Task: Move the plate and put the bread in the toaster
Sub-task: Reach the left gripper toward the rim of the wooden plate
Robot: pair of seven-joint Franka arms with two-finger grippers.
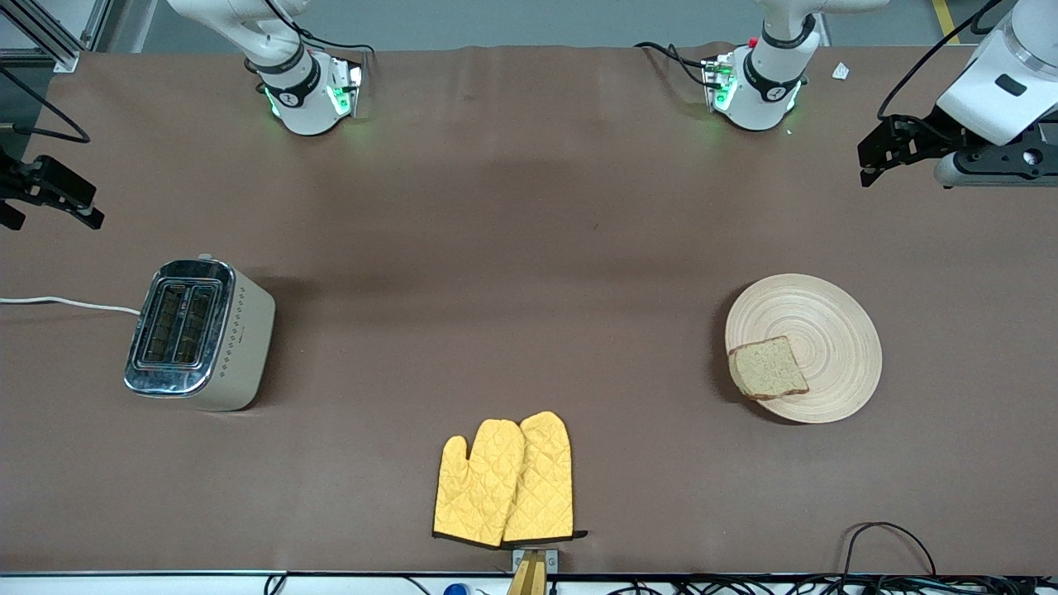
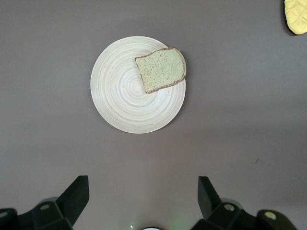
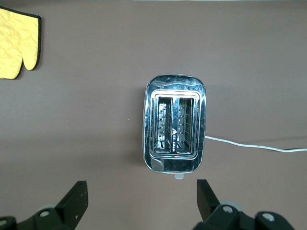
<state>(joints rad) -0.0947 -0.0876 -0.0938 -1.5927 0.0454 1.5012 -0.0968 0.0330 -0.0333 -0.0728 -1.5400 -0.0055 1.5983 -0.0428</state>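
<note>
While the bread lies on the plate at the left arm's end, the toaster stands empty at the other; left gripper and right gripper hover above, seemingly both spread open.

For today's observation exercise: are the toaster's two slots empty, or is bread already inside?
Empty. Both slots of the toaster show only bare wire racks; the bread lies on the wooden plate.

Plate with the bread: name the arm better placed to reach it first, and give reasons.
Left. The left gripper hangs open above the table near the plate and bread. The right gripper, also open, hangs near the toaster.
</note>
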